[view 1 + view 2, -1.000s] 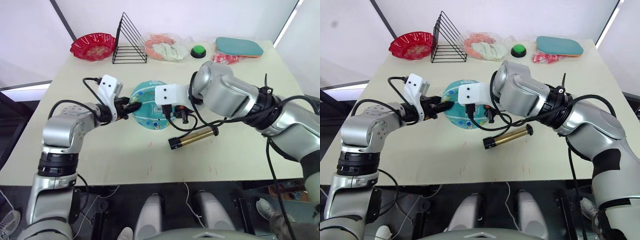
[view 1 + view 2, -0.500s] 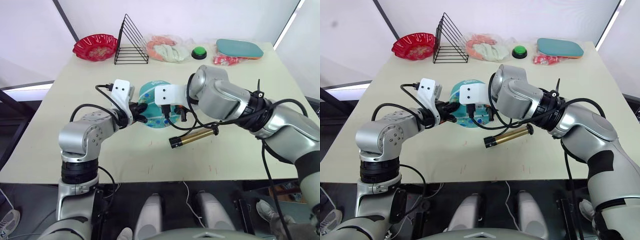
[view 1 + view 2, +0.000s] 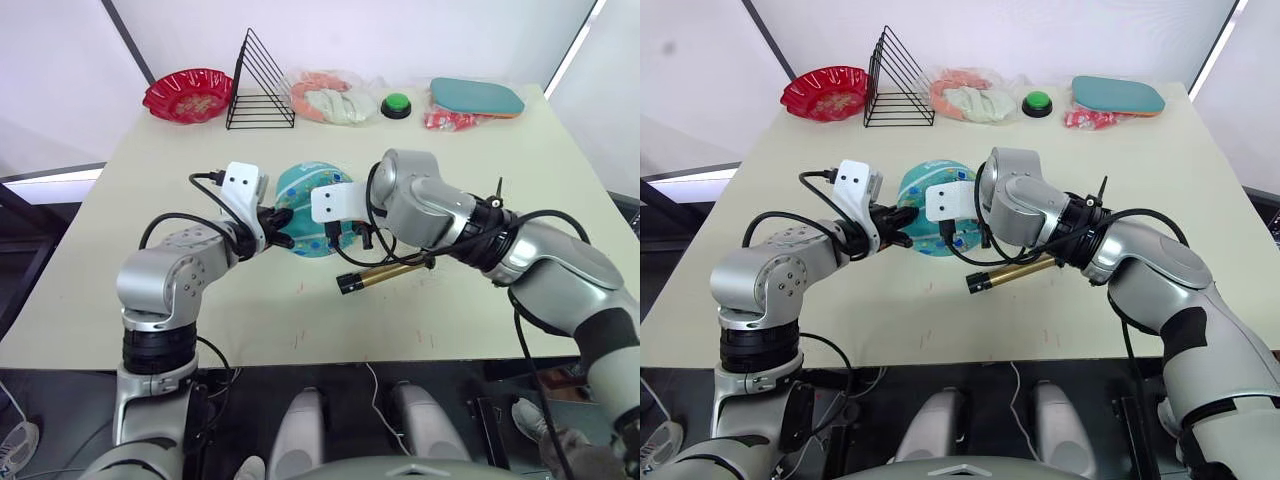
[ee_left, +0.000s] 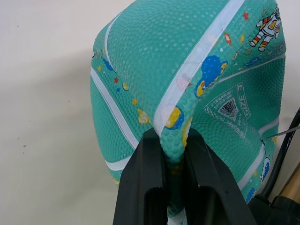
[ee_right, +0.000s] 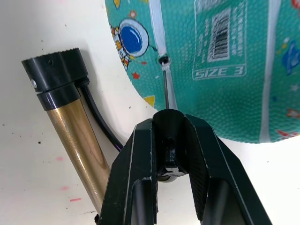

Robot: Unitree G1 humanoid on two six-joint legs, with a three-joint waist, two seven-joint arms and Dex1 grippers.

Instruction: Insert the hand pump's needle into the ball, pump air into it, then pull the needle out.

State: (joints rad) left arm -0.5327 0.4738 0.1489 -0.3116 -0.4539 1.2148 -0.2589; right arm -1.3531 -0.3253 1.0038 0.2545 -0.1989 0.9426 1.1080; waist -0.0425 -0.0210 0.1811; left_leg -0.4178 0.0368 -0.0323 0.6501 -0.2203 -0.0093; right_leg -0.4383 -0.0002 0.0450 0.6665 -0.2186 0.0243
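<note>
In the head views the right arm's white wrist block covers much of the ball (image 3: 305, 195), and the needle (image 5: 165, 84) is too small to make out there. In the right wrist view the hand pump (image 5: 77, 126) is cut off by the picture's edge, its T-handle out of sight, and the needle's base sits hidden between the jaws.

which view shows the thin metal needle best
The right wrist view: the thin metal needle runs from the right end effector to the teal rubber ball's valve hole. The left wrist view catches a sliver; in the eye views it is too small.
</note>
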